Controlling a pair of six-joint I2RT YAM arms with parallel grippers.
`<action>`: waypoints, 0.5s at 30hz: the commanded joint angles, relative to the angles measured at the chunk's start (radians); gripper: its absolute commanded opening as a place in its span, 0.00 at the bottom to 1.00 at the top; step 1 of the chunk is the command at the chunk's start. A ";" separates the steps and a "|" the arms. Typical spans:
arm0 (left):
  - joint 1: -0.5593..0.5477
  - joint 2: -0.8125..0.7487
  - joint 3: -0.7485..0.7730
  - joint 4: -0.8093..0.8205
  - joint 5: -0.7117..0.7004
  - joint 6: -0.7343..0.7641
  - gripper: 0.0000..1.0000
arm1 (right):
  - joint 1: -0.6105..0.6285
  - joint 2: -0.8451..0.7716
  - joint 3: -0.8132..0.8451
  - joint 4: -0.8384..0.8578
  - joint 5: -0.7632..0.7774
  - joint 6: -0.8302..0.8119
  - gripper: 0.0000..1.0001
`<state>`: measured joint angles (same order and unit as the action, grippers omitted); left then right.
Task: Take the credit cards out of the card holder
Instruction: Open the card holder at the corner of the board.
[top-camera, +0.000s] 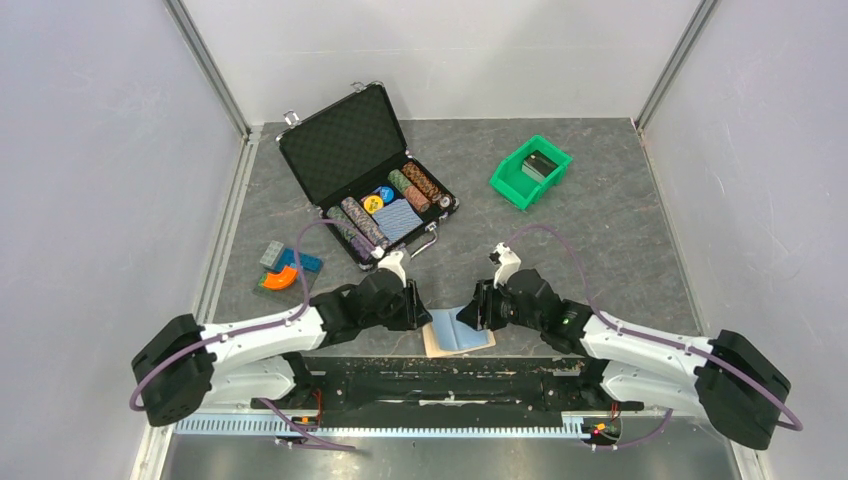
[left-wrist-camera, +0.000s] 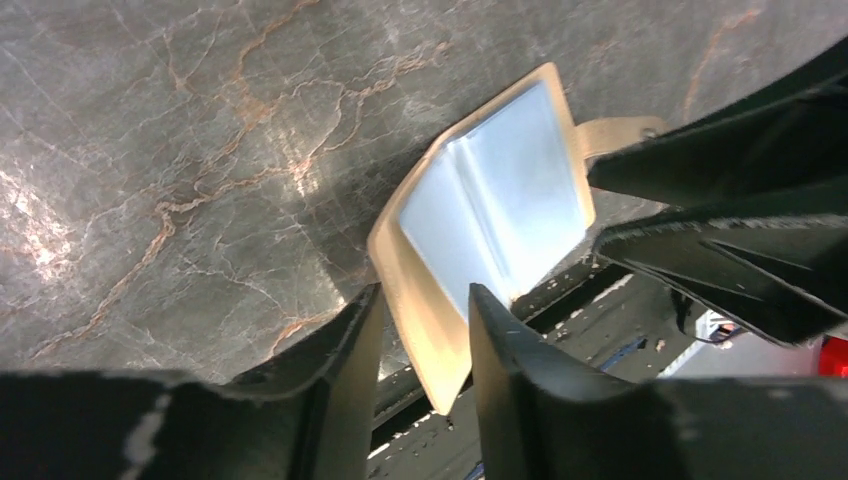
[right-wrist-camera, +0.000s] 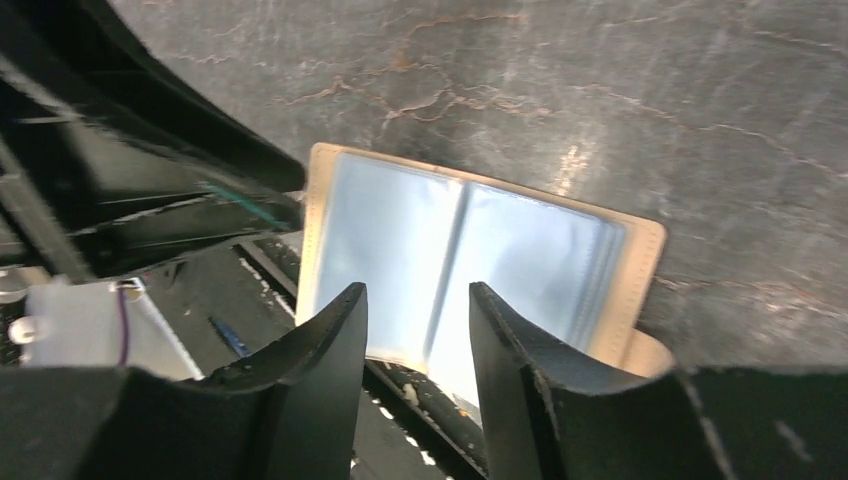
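One wallet (top-camera: 458, 335) lies spread open at the table's (top-camera: 600, 230) near edge, its two pale blue-grey leaves facing up. The left gripper (left-wrist-camera: 425, 300) has its two fingers straddling the wallet's tan edge; whether they pinch it cannot be told. The right gripper (right-wrist-camera: 415, 292) has its two fingers parted and holds nothing, with the wallet's fold showing face-on between them. The leaves are blurred, so any print is unreadable.
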<state>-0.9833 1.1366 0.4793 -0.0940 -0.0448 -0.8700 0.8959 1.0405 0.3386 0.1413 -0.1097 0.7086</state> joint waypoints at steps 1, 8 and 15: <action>0.000 -0.080 0.008 -0.017 -0.043 -0.052 0.48 | -0.001 -0.042 0.033 -0.107 0.104 -0.066 0.45; 0.000 -0.073 -0.026 0.054 -0.034 -0.048 0.65 | -0.003 -0.012 0.010 -0.078 0.104 -0.060 0.46; 0.000 0.020 -0.049 0.137 0.018 -0.022 0.66 | -0.007 0.029 0.004 -0.072 0.104 -0.083 0.48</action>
<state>-0.9833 1.1183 0.4473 -0.0601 -0.0513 -0.8886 0.8932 1.0489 0.3401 0.0509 -0.0261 0.6525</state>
